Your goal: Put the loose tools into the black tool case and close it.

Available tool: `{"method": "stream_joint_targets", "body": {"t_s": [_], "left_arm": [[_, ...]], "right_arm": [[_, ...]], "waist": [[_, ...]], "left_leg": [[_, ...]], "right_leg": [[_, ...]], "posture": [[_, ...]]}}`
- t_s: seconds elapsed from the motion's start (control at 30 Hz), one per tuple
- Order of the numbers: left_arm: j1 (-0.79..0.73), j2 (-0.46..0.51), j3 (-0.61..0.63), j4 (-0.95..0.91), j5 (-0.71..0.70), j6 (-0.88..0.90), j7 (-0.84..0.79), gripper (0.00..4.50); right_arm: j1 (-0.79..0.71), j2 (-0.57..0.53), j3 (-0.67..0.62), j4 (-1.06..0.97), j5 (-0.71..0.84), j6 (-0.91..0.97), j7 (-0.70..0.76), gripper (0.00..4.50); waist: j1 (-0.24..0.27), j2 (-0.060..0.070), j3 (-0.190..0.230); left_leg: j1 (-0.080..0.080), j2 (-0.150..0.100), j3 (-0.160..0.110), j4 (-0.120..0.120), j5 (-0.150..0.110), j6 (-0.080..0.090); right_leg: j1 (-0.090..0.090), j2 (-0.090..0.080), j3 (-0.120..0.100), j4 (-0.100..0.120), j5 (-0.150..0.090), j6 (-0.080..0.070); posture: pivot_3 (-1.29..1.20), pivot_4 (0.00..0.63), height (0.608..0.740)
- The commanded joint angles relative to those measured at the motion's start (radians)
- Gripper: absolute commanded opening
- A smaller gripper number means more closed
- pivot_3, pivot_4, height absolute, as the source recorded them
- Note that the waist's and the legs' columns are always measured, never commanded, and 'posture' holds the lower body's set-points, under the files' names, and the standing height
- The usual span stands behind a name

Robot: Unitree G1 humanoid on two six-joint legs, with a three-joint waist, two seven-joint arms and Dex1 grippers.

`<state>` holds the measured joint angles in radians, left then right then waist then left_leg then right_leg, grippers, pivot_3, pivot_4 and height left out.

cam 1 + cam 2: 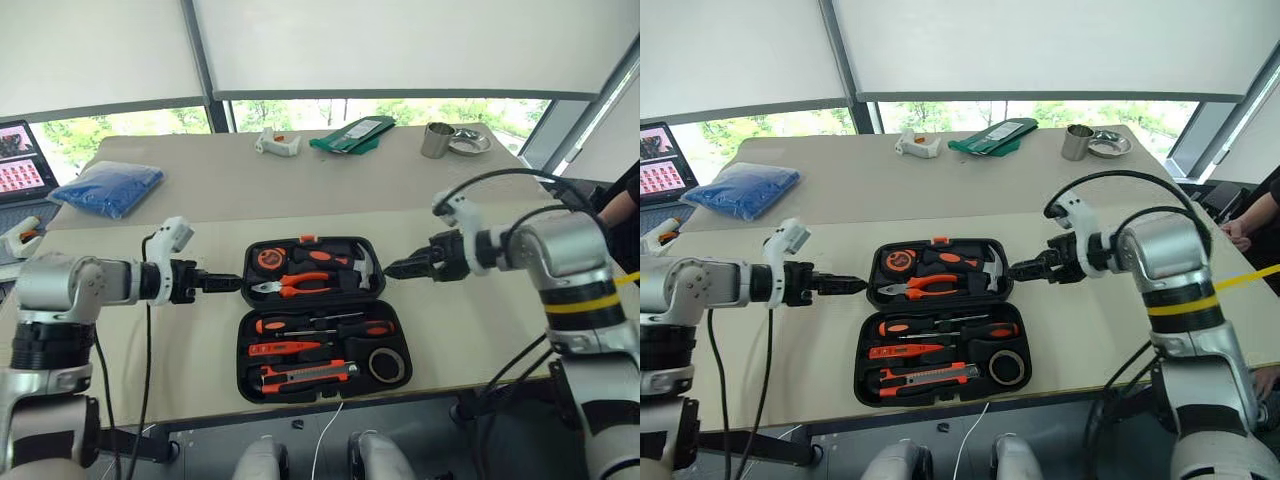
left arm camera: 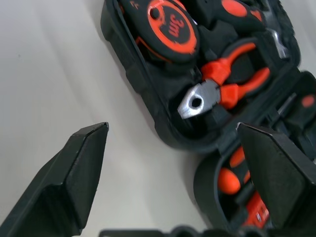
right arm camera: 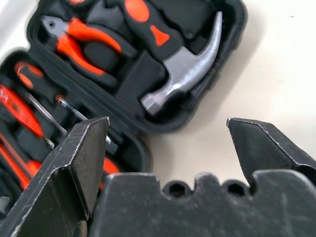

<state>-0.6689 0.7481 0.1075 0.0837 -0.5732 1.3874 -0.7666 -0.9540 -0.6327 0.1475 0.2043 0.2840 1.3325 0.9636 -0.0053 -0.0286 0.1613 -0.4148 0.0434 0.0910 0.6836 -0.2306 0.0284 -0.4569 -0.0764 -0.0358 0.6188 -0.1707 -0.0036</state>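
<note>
table [image 1: 200, 190]: beige, two tops butted together
black tool case [image 1: 312, 318]: laid open flat at 6 o'clock
blue cloth bundle [image 1: 108, 187]: at 10 o'clock
green pouch [image 1: 352, 134]: at 12 o'clock
metal cup [image 1: 436, 140]: at 1 o'clock

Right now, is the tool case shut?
No, the black tool case lies open flat on the table, with the hammer and pliers showing in one half and screwdrivers in the other.
</note>
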Motion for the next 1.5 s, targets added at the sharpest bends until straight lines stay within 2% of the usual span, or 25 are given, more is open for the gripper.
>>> {"method": "stream_joint_targets", "body": {"t_s": [0.03,0.2,0.33,0.43,0.53,0.67,0.87,1.13,1.2,1.4,1.43,1.5], "left_arm": [[-0.027,-0.01,-0.019,0.012,0.033,-0.044,0.04,4.48],[-0.042,-0.03,-0.05,0.041,0.067,-0.086,0.075,4.48],[-0.034,-0.047,-0.052,0.053,0.072,-0.098,0.084,4.5],[-0.031,-0.056,-0.052,0.058,0.072,-0.1,0.091,4.5],[-0.027,-0.069,-0.045,0.067,0.072,-0.101,0.102,3.76],[-0.019,-0.087,-0.024,0.084,0.063,-0.09,0.112,2.16],[0.005,-0.096,-0.006,0.068,0.052,-0.092,0.12,0.01],[0.036,-0.116,0.025,0.04,0.041,-0.114,0.138,0.01],[0.054,-0.123,0.045,0.028,0.042,-0.154,0.139,0.01],[0.171,-0.155,0.135,-0.063,0.041,-0.463,0.077,0.01],[0.195,-0.153,0.132,-0.078,0.06,-0.539,0.061,0.01],[0.266,-0.203,0.169,-0.124,0.091,-0.802,0.034,0.01]], "right_arm": [[-0.054,0.025,-0.004,0.082,-0.017,-0.014,-0.068,4.5],[-0.075,0.058,0.012,0.165,-0.033,-0.063,-0.115,4.5],[-0.084,0.071,0.024,0.198,-0.027,-0.073,-0.12,3.5],[-0.084,0.077,0.039,0.202,-0.02,-0.067,-0.116,2.51],[-0.076,0.096,0.049,0.226,-0.021,-0.046,-0.13,1.37],[-0.072,0.117,0.038,0.271,-0.014,-0.02,-0.138,0.05],[-0.073,0.102,0.036,0.28,-0.011,-0.043,-0.119,0.0],[-0.053,0.111,0.039,0.271,-0.02,-0.074,-0.145,0.0],[-0.033,0.115,0.016,0.243,-0.025,-0.174,-0.149,0.0],[0.13,0.071,-0.067,0.005,-0.025,-0.586,-0.117,0.0],[0.164,0.065,-0.08,-0.028,-0.027,-0.66,-0.112,0.0],[0.297,0.042,-0.121,-0.109,-0.059,-0.921,-0.111,0.0]], "waist": [[-0.005,0.0,0.0],[-0.005,0.0,0.0],[-0.008,0.0,0.0],[-0.009,0.0,0.0],[-0.009,0.0,0.0],[-0.009,0.0,0.0],[-0.008,0.0,0.0],[-0.01,0.0,0.0],[-0.01,0.0,0.0],[-0.009,0.0,0.0],[-0.009,-0.001,0.0],[-0.008,-0.001,0.001]], "left_leg": [[0.0,0.0,0.0,0.0,0.0,0.0],[-0.001,-0.001,-0.001,0.0,0.0,0.0],[-0.001,-0.001,-0.001,0.0,0.0,0.0],[-0.001,0.0,-0.001,0.0,0.0,0.0],[-0.001,0.0,-0.001,0.0,0.0,0.0],[0.0,-0.001,-0.002,0.0,0.0,0.0],[0.002,-0.001,-0.002,0.0,0.001,0.0],[0.005,-0.001,-0.002,0.0,0.002,-0.001],[0.005,-0.001,-0.001,0.0,0.002,-0.001],[0.006,-0.001,-0.001,0.0,0.004,-0.001],[0.005,-0.001,-0.001,0.0,0.004,-0.001],[0.004,-0.001,-0.001,0.0,0.004,-0.002]], "right_leg": [[0.0,0.0,0.0,0.0,0.0,0.0],[0.0,-0.001,0.0,-0.001,0.0,0.0],[0.0,-0.001,0.0,-0.001,0.0,0.0],[0.0,-0.001,0.0,0.0,0.0,0.0],[0.0,-0.001,0.0,0.0,0.0,0.0],[0.0,-0.001,0.0,0.001,0.0,0.0],[0.001,-0.001,0.001,0.004,0.0,0.0],[0.001,-0.001,0.003,0.007,-0.001,0.001],[0.001,-0.001,0.004,0.007,-0.001,0.001],[0.001,0.0,0.006,0.007,-0.002,0.005],[0.0,0.0,0.005,0.007,-0.002,0.005],[-0.001,0.0,0.005,0.007,-0.002,0.005]], "posture": [[0.0,0.15,0.74],[0.0,0.15,0.74],[0.0,0.15,0.74],[0.0,0.15,0.74],[0.0,0.15,0.74],[0.0,0.15,0.74],[0.0,0.15,0.74],[0.0,0.15,0.74],[0.0,0.15,0.74],[0.0,0.15,0.74],[0.0,0.15,0.74],[0.0,0.15,0.74]]}}
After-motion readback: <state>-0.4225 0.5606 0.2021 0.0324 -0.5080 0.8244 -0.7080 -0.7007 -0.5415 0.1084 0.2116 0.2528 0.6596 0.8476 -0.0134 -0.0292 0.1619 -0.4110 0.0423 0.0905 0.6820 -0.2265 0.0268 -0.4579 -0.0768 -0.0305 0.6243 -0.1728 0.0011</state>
